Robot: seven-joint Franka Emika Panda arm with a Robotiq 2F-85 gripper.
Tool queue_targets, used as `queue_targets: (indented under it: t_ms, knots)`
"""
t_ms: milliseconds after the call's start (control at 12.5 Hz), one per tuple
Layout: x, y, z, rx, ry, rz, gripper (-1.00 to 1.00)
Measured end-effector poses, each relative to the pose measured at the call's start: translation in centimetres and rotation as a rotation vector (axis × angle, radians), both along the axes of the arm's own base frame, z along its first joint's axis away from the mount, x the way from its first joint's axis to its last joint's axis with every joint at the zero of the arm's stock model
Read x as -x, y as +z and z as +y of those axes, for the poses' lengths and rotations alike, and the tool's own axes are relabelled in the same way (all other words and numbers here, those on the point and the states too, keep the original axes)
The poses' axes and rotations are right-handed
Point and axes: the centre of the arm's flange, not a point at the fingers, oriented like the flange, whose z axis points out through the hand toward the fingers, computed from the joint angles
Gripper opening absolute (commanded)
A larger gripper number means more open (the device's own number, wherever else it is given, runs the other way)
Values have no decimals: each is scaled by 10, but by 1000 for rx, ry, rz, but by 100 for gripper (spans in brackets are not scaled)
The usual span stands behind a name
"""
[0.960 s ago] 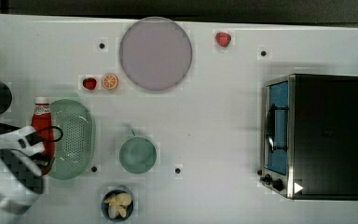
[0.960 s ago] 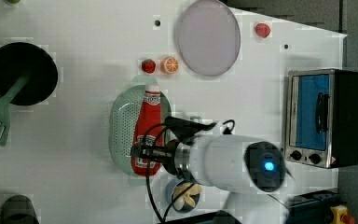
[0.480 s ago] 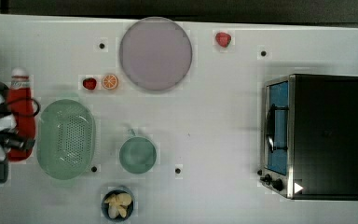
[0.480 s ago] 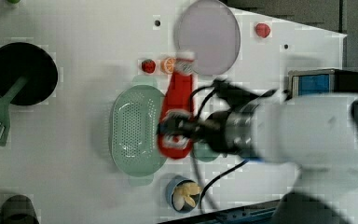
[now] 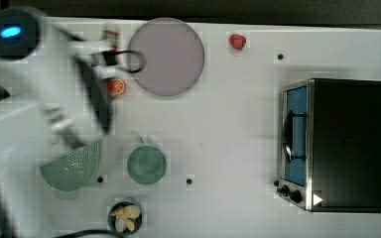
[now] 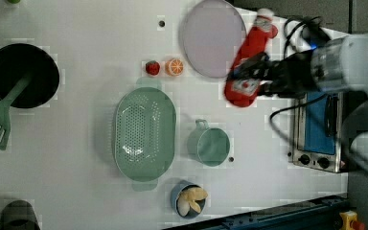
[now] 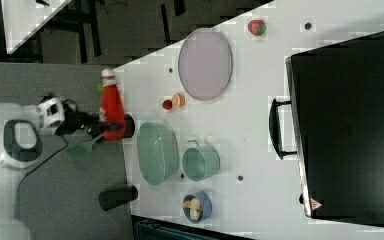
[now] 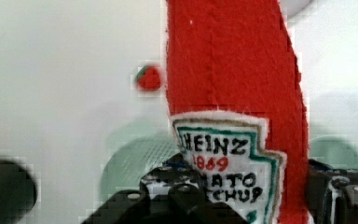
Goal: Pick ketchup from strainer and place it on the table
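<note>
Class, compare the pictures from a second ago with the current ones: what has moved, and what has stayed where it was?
The gripper, shut on the ketchup throughout, has lifted the bottle out of the strainer and carried it toward the left view's upper right; it now hangs in the air beside the grey plate. The strainer is left empty. The strainer, cup, plate and toaster oven have not moved.

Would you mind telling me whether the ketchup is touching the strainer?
Apart. In the left view the ketchup, held by the pincer, sits well off the strainer, with bare table between.
</note>
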Motion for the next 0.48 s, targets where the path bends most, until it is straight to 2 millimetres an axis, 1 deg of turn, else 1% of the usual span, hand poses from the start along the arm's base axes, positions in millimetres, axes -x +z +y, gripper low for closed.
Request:
queue_targets:
  t_ms: [160, 240, 400, 480]
  knots:
    - [-23, -11, -73, 10, -20, 9, 19]
    - [-30, -18, -108, 24, -25, 16, 19]
    - [-38, -31, -174, 50, -28, 31, 19]
    - [-38, -36, -202, 55, -31, 45, 19]
